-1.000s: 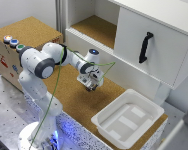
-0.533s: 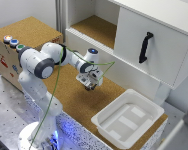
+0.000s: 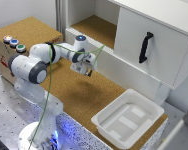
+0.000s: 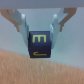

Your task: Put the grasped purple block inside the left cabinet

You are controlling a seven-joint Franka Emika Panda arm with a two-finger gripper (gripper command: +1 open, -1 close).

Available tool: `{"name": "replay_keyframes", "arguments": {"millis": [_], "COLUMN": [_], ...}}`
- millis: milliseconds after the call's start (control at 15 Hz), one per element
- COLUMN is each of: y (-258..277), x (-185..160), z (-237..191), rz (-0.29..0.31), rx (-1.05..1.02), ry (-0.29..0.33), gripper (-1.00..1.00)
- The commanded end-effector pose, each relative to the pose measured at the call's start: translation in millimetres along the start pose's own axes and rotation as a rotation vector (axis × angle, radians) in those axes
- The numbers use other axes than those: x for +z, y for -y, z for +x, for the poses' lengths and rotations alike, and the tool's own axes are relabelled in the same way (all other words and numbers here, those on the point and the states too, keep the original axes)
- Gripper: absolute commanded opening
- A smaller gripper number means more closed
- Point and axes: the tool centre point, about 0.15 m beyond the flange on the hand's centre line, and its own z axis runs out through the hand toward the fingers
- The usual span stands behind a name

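Since the earlier frames the arm has shifted clearly: the gripper (image 3: 87, 69) sits well higher and nearer the cabinet front, still left of centre in the exterior view. Judgement: transport has begun, and the lift over the sill remains to be done.

The wrist view shows the fingers (image 4: 22, 22) clamped on the purple block (image 4: 40, 44), one on each side, with yellow markings on the block's facing side. The block hangs clear of the cork surface (image 3: 99, 95) below it.

Containers:
- The left cabinet (image 3: 94, 27), upper centre of the exterior view, is open-fronted; its cork floor shows nothing on it.
- The right compartment is shut behind a white door (image 3: 151, 47) with a black handle (image 3: 145, 46).
- The white tray (image 3: 128, 120), lower right, holds nothing visible.
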Motion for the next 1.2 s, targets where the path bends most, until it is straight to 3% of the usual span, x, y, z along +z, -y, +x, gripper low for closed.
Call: {"name": "replay_keyframes", "arguments": {"millis": [0, 200, 333, 400, 600, 867, 1133], "y": [17, 1, -17, -29, -42, -49, -41], "x": [-44, -56, -63, -66, -63, -48, -35], "z": [89, 116, 128, 135, 158, 197, 220], "rz": [-0.192, -0.242, -0.248, -0.223, -0.199, -0.099, -0.089], "rx": [-0.058, -0.029, 0.063, 0.122, 0.188, 0.206, 0.187], "ry": [-0.129, -0.221, -0.279, -0.303, -0.327, -0.33, -0.304], "gripper": [-1.0, -1.0, -1.0, -1.0, -1.0, -1.0, -1.0]}}
